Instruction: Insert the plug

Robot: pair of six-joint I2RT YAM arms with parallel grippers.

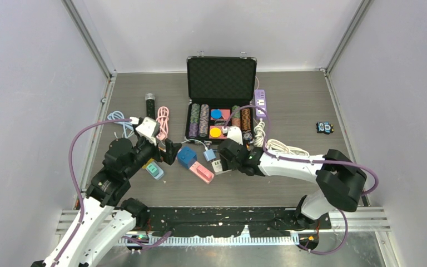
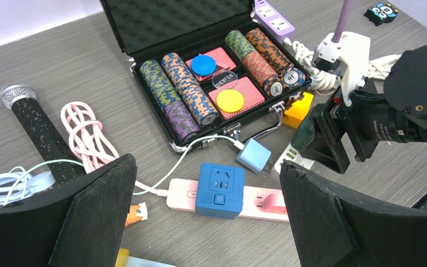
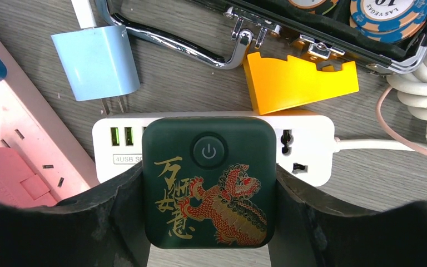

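Pinching a dark green cube plug (image 3: 208, 183) by two opposite sides, the right jaws hold it over the middle of a white power strip (image 3: 311, 150) that lies flat on the grey bench (image 1: 311, 100). The plug's top face shows one round power button, gold Chinese characters and a red-and-gold dragon. It hides the middle of the strip, and I cannot tell whether its pins are seated in a socket. Two green-lit USB ports show on the strip to the plug's left, and two socket openings to its right. One yellow-orange block (image 3: 294, 80) lies at the strip's far edge, between it and the case. One light blue charger (image 3: 97, 61) lies just beyond the strip, with its two flat prongs pointing at it.

The left jaws are spread wide with nothing between them. They hover above a blue cube socket (image 2: 219, 189) that sits on a pink power strip (image 2: 258, 204). There are four power strips in all: white, pink, light blue, and a purple one (image 2: 275, 19) beside the open black poker case (image 2: 161, 22). The case holds four rows of striped chips, two red card decks, one blue disc and one yellow disc.

At the left of the bench lie one black microphone (image 2: 33, 122), one coiled pink cable (image 2: 86, 133) and one bundle of pale blue cable (image 1: 119, 118). Two coiled white cords lie to the right of the case. One small cartoon figure (image 1: 324, 127) sits well apart, near the right wall.
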